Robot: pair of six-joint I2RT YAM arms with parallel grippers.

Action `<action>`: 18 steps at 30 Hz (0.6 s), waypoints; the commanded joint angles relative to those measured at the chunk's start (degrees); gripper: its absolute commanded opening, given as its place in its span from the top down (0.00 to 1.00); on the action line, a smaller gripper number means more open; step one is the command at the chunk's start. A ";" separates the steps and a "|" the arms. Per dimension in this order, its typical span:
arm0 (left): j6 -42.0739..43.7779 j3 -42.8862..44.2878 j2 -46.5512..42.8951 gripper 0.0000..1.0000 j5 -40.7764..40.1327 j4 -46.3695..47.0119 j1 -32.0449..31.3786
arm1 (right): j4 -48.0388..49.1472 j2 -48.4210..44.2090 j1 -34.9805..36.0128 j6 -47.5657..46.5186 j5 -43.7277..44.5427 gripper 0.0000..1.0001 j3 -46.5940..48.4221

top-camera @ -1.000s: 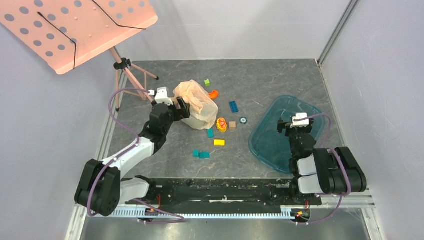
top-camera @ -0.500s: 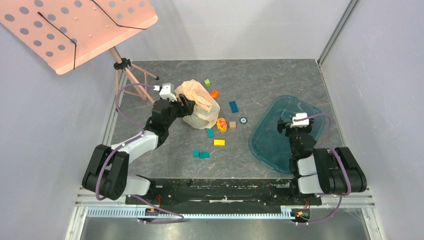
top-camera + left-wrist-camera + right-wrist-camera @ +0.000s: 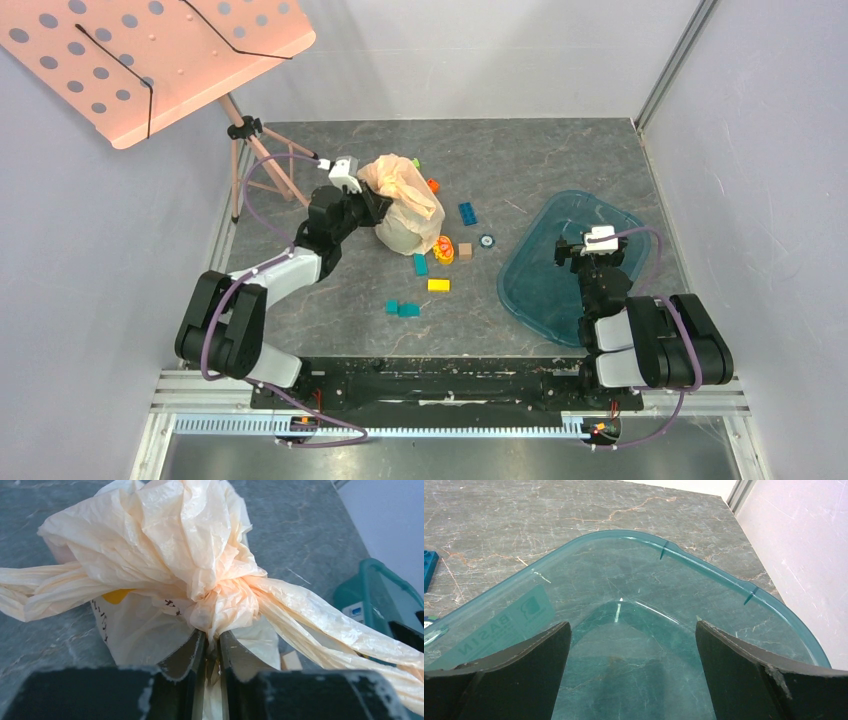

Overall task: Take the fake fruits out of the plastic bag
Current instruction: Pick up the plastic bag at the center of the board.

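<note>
Two fingers (image 3: 186,656) tight on plastic bag (image 3: 165,545) — wrist-view only

the word "basin" stands in pale letters on a label (image 3: 499,625) on the teal transparent tray (image 3: 704,565), beside a square logo too faint to make out; small dark printed marks on the plastic bag (image 3: 165,540) are too crumpled to read

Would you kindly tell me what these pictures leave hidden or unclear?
- Fake fruits: hidden inside the plastic bag in both views; only a yellow patch shows through, left wrist.
- Small round piece, top view: too small to identify.
- Teal tray, right wrist: near side covered by the right tool.
</note>
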 commanded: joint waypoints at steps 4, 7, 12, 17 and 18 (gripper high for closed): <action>4.29 11.82 0.34 0.84 11.01 -6.08 0.07 | -2.08 -4.47 0.18 1.94 3.89 0.02 -4.90; 4.25 14.97 1.19 0.98 12.85 -8.44 0.07 | -14.11 -10.58 0.21 2.47 4.32 0.02 -1.39; 6.47 20.15 1.57 0.98 16.43 -12.98 0.08 | -32.75 -18.57 0.21 10.39 7.35 0.02 6.60; 14.53 27.13 1.16 0.98 24.08 -22.19 -0.10 | -50.86 -21.09 0.19 15.41 6.22 0.02 17.01; 16.58 28.84 1.29 0.98 24.60 -24.67 -0.27 | -53.62 -21.02 0.18 15.52 6.20 0.02 19.28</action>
